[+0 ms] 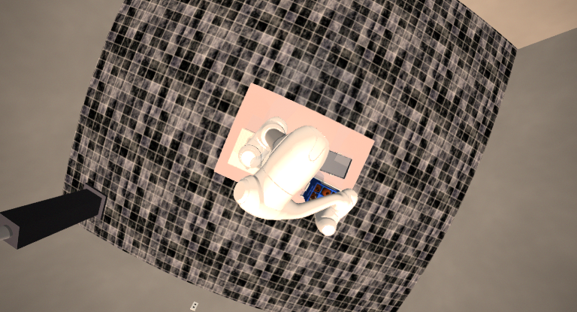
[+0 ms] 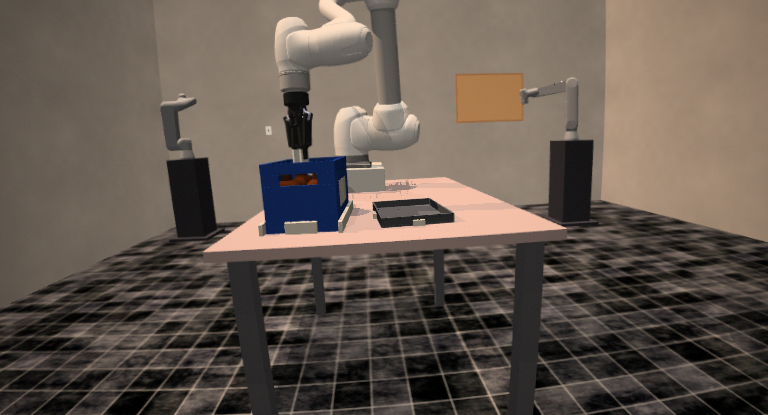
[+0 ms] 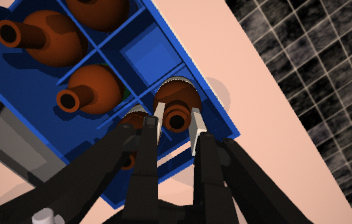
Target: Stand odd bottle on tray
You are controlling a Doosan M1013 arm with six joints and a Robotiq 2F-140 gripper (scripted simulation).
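Note:
The blue crate stands on the pink table and holds several brown bottles; it also shows in the exterior view [image 2: 303,193]. In the wrist view my gripper [image 3: 177,115] is shut on the neck of one brown bottle [image 3: 177,102] in a corner cell near the table's edge. That bottle stands upright in its cell. Another bottle [image 3: 89,90] stands in the middle cell, one [image 3: 39,37] stands at the far left, and one [image 3: 132,125] is partly hidden behind my left finger. One cell [image 3: 149,55] is empty. The dark tray [image 2: 412,211] lies to the right of the crate.
Cream blocks [image 2: 300,227] hem the crate's base. The arm's base [image 2: 365,176] stands behind the crate. The table edge runs close to the crate in the wrist view, with tiled floor beyond.

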